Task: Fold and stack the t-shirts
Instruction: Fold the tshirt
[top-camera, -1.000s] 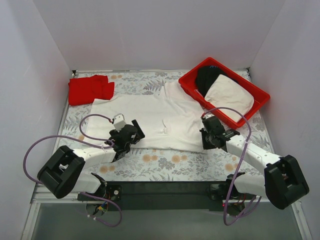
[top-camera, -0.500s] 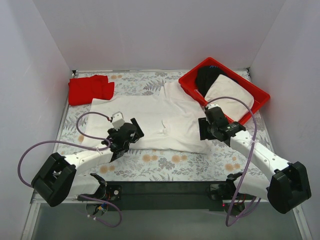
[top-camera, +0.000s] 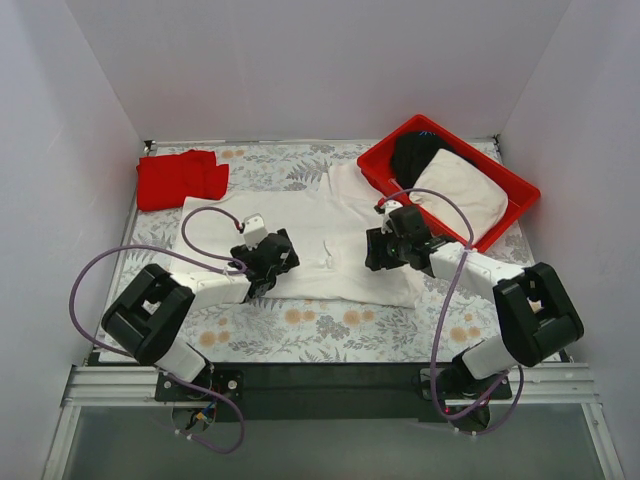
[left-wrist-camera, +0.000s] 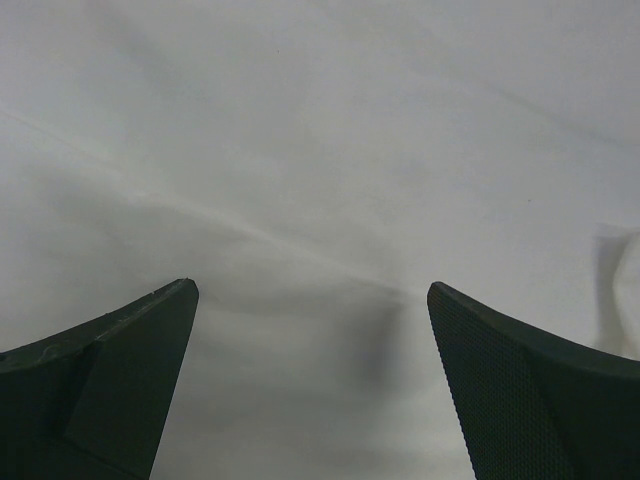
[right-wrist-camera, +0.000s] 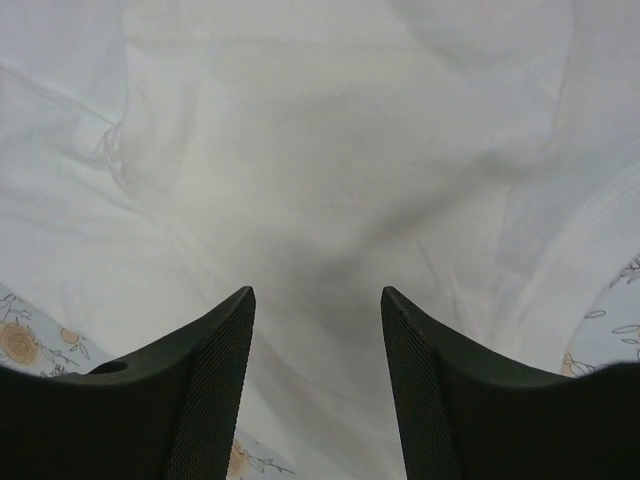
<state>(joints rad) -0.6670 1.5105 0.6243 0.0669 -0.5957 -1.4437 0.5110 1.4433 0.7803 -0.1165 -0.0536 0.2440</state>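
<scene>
White walls close in the table (top-camera: 330, 325) on three sides. Its pale cover, printed with leaves and orange flowers, shows in the right wrist view only as slivers at the bottom corners.

The white shirt (top-camera: 310, 215) lies spread flat mid-table, its long axis running left to right, with one flap reaching up towards the tray (top-camera: 375, 163). Which end is the neck cannot be told. The left arm covers part of its near edge, and in the left wrist view it fills the frame as bare creased cloth.

The red tray sits at the far right corner, turned at an angle. An off-white garment (top-camera: 460, 190) lies in it, partly over a black one (top-camera: 415, 155), most of which is hidden.

The red shirt (top-camera: 182, 178) rests folded at the far left corner, right next to the white one.

The left gripper (top-camera: 280, 255) hangs low over the white shirt's left half. Its fingers (left-wrist-camera: 120, 370) are spread wide and hold nothing; their bases are cut off.

The right gripper (top-camera: 378, 248) hangs over the right half, its fingers (right-wrist-camera: 200, 390) moderately apart with only cloth beneath.
</scene>
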